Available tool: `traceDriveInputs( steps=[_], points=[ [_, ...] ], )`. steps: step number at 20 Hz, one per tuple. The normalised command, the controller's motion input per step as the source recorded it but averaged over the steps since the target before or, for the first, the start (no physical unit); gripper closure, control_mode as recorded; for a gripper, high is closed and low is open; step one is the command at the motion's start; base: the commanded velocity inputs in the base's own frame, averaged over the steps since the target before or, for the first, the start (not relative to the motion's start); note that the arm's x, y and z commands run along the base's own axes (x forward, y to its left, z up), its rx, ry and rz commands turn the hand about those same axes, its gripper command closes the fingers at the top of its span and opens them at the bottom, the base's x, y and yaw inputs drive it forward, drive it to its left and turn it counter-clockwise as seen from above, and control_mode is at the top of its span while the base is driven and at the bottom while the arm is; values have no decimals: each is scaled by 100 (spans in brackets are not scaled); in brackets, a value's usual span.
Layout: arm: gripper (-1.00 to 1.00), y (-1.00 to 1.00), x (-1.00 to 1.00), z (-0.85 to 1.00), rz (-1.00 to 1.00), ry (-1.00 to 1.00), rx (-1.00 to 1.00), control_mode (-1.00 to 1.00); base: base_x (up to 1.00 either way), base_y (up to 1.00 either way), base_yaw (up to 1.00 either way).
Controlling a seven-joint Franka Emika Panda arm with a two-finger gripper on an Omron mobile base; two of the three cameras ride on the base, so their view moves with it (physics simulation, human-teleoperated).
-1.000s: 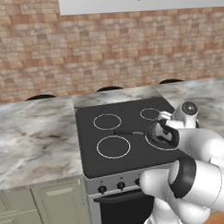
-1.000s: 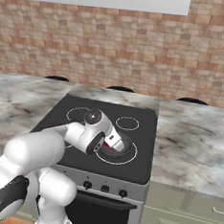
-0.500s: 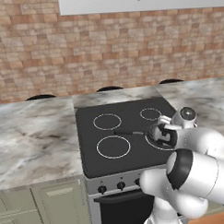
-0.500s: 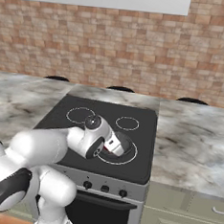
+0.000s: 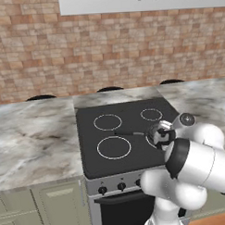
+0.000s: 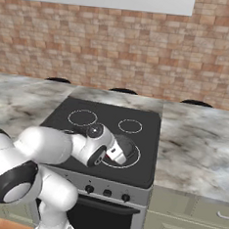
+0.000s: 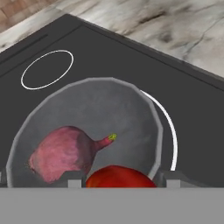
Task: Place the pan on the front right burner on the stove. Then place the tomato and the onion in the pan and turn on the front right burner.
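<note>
The dark grey pan (image 7: 118, 105) sits on the front right burner (image 7: 169, 131) of the stove (image 5: 134, 155), its thin black handle (image 5: 129, 132) pointing left. Inside it lies the pinkish-purple onion (image 7: 61, 154). The red tomato (image 7: 120, 176) hangs between my fingertips, over the pan's near edge. My gripper (image 7: 122, 180) is shut on it. From the base views the gripper (image 5: 161, 136) (image 6: 118, 157) hovers just above the pan (image 6: 127, 145).
Three smaller burner rings (image 5: 113, 147) (image 5: 107, 122) (image 5: 151, 114) mark the black cooktop. Black knobs (image 5: 121, 186) line the silver front panel. Marble counter (image 5: 32, 136) runs on both sides, with a brick wall behind. My white arm (image 5: 200, 161) covers the stove's front right corner.
The hand with the tomato has shifted slightly over the pan, and the arm's elbow has swung a little. The pan and the onion have stayed put.
</note>
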Motion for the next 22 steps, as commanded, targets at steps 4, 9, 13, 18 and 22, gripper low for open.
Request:
traceDriveInputs(
  steps=[4, 9, 13, 18, 22],
  points=[
    [100, -5, 0, -23, 0, 1, 0, -100, 0, 0, 0],
    [100, -8, 2, -9, 0, 0, 0, -100, 0, 0, 0],
    [100, -1, 9, 0, 0, 0, 1, -100, 0, 0, 0],
    [100, 0, 18, 4, 0, 0, 0, -100, 0, 0, 0],
    [100, 0, 20, 3, 0, 0, 0, -100, 0, 0, 0]
  ],
)
